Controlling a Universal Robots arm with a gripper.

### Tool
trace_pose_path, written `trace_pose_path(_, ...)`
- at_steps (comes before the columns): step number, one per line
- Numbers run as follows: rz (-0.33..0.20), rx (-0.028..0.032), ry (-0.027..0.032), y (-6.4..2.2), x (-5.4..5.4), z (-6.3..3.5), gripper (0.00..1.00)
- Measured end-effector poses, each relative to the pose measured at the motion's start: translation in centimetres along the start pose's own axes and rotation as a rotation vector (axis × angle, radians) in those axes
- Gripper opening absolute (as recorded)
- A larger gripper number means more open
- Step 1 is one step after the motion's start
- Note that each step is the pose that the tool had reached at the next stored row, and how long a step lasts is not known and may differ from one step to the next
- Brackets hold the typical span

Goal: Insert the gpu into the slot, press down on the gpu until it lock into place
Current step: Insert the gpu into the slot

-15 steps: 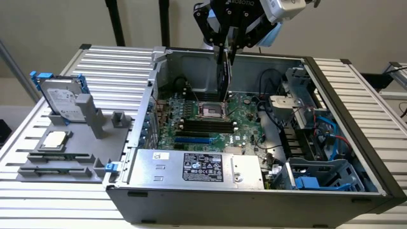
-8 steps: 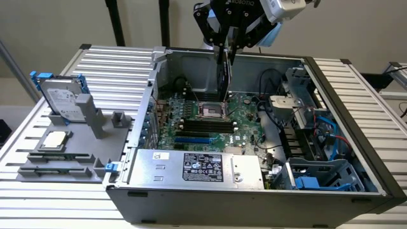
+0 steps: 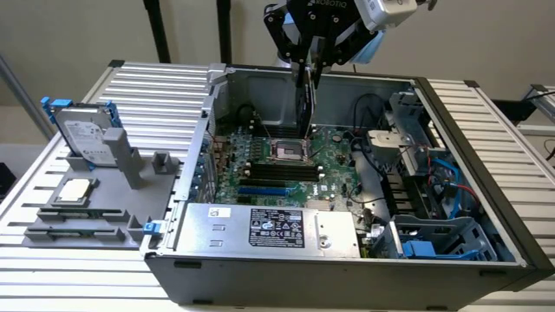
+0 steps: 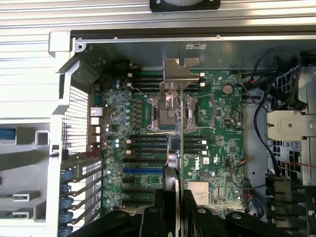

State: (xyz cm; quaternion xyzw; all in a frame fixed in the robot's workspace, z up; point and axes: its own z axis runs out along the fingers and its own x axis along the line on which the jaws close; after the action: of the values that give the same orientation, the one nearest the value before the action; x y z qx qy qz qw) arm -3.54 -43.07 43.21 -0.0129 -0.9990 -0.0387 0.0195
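Gripper (image 3: 312, 64) clamps one gpu (image 3: 305, 104), which hangs upright over the green motherboard (image 3: 334, 162), not touching the one blue slot (image 3: 262, 192). One open computer case (image 3: 347, 279) stands on a ribbed metal table (image 3: 490, 130), with a beige wall (image 3: 69, 32) behind.

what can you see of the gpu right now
The gpu shows edge-on as a thin dark card hanging upright from the gripper, which pinches its top end. In the wrist view a green board edge runs along it and a notched silvery metal bracket caps its far end. It hangs over the open case, above the motherboard near the processor socket, not in the blue slot. Only the gripper touches it.
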Motion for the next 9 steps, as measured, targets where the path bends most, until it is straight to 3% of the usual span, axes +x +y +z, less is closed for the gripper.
trace_pose_path(9, 0.000, 0.0000, 0.0000, 0.00, 0.00, 0.00, 0.26)
